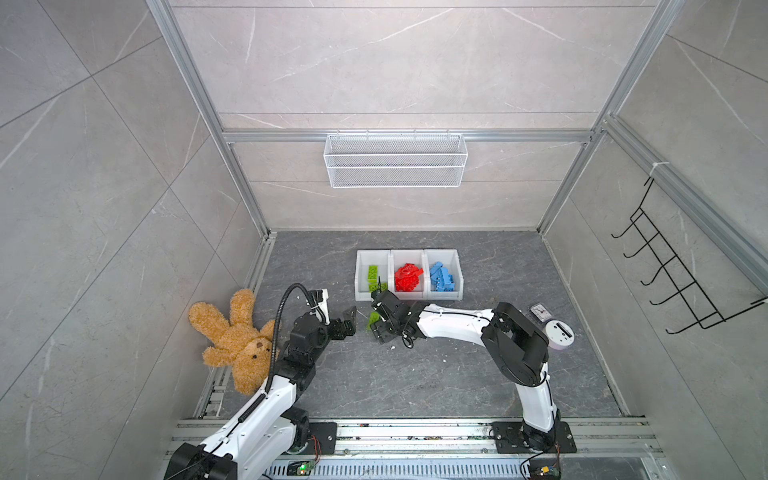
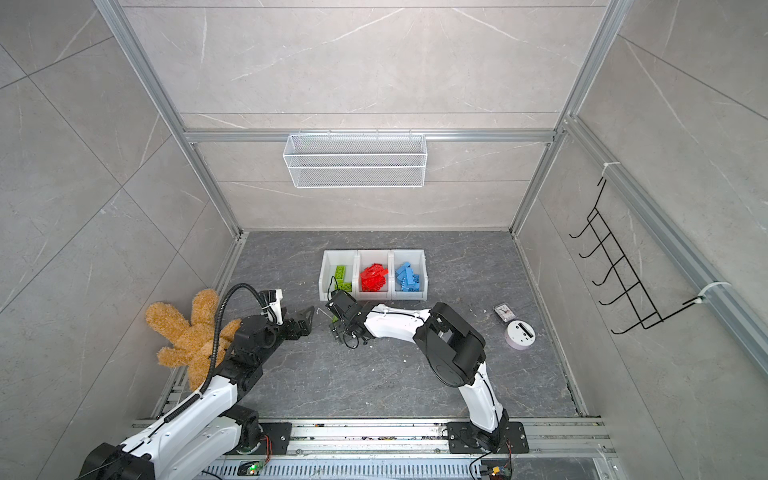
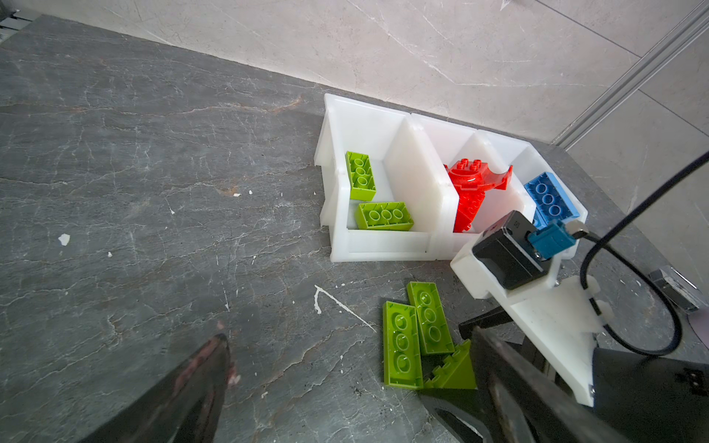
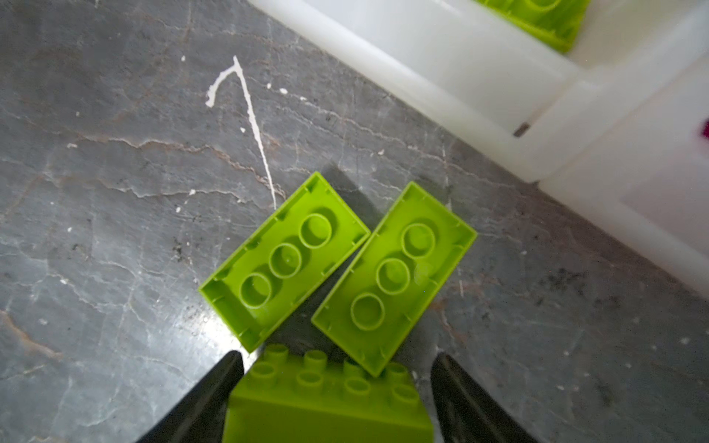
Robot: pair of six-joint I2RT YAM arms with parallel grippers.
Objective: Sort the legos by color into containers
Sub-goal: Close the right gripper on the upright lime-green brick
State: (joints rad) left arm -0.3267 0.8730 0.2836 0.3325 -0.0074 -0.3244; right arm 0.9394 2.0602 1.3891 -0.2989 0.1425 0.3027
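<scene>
the right tool (image 4: 337, 358) straddles a sloped lime lego (image 4: 326, 402) on the worktop (image 4: 115, 230), jaws wide and close to its sides; whether they pinch it cannot be told. the left tool (image 3: 347, 333) gapes wide, empty. two flat lime legos (image 4: 284, 261) lie studs-down near the containers (image 3: 383, 245). the right wrist view's edge cuts off part of the sloped lego.

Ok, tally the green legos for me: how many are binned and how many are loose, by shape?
Green bricks in the leftmost container: 2
Upturned green bricks loose on the table: 2
Sloped green brick loose on the table: 1
Total in view: 5
</scene>
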